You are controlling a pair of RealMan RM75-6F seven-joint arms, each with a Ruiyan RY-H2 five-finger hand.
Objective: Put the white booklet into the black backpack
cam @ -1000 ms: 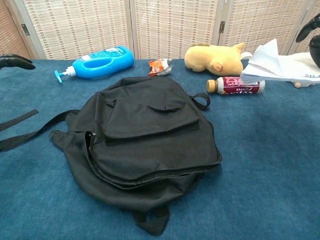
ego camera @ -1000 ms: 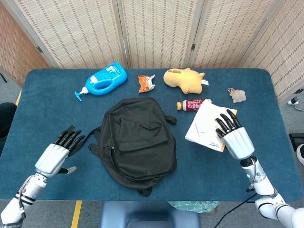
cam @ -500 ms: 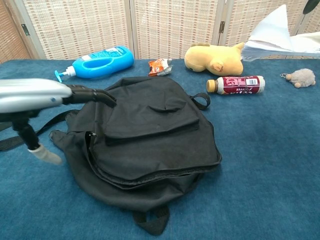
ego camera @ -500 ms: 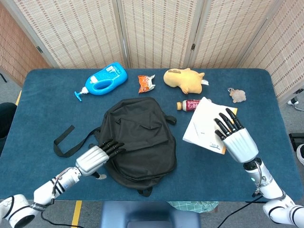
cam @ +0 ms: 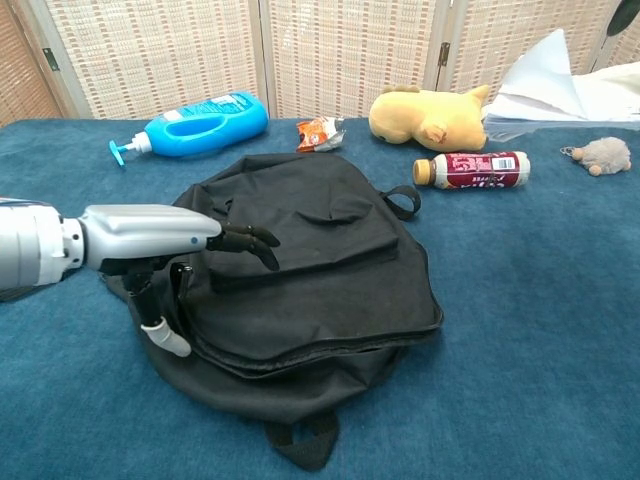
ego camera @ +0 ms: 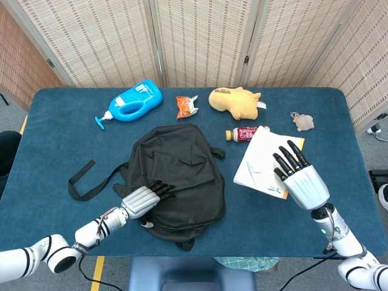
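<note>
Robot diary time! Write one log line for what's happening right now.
step: bag not opened | right hand: holds white booklet lifted off table | left hand: fingers on black backpack | booklet: outside backpack

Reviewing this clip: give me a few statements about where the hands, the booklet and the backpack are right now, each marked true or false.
1. The right robot hand holds the white booklet above the table. True.
2. The booklet is already inside the black backpack. False: it is right of the backpack, outside it.
3. The left robot hand is over the backpack's left side. True.
4. The blue pump bottle stands upright. False: it lies on its side behind the backpack.
5. The yellow plush toy lies on top of the backpack. False: it is on the table, behind the backpack.
</note>
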